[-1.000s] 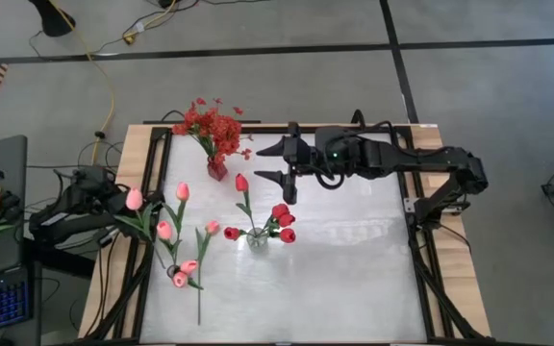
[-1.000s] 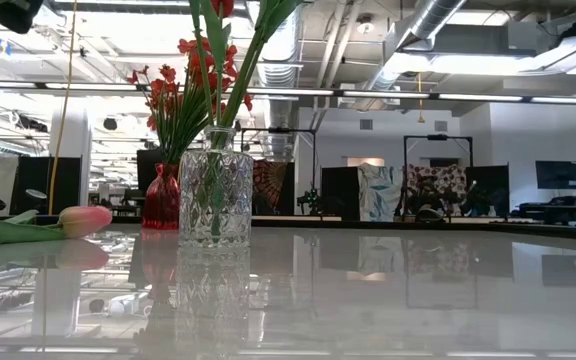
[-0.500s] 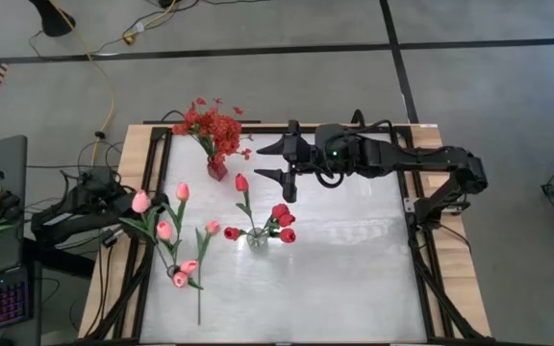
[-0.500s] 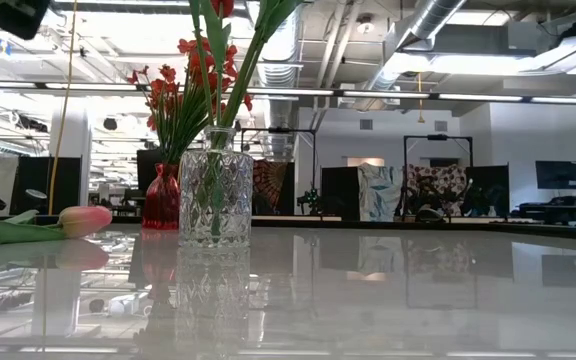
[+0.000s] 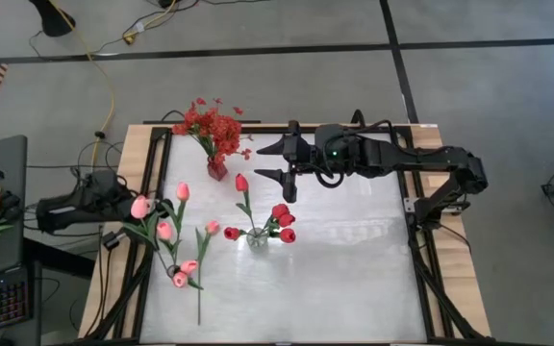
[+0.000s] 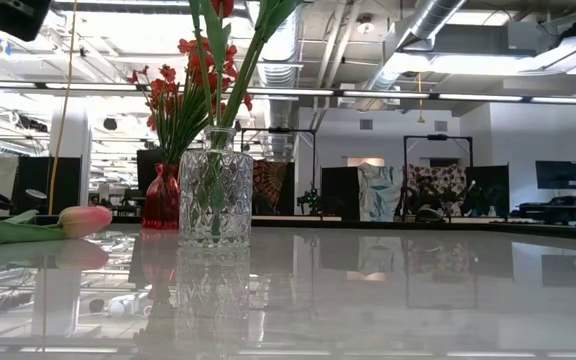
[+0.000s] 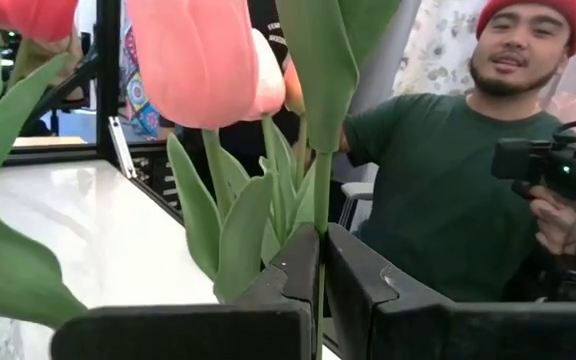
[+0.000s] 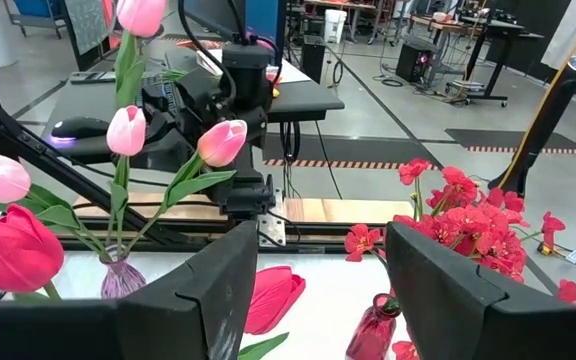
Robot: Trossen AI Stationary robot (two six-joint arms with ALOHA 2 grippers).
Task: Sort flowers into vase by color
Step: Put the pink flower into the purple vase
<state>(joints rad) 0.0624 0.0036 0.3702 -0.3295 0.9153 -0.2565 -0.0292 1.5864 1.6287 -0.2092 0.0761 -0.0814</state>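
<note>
Left claw (image 7: 320,270) clamped on a pink tulip (image 5: 140,206) stem, at the tabletop (image 5: 354,279) edge left of the clear vase (image 5: 257,237). Right claw (image 5: 279,161) empty, jaws apart, behind that vase beside the red vase (image 5: 217,169). Bare tabletop right of the clear vase.

We see that the left gripper (image 5: 135,209), clamped on the thin green stem of a pink tulip bud flower (image 5: 140,206), has barely moved, so the bud still sits at the table's left edge. The dark left arm (image 5: 70,205) has straightened out and stretches toward the table rather than folding back. In the low view, the dark part at the top left corner (image 6: 18,15) has shifted slightly.
</note>
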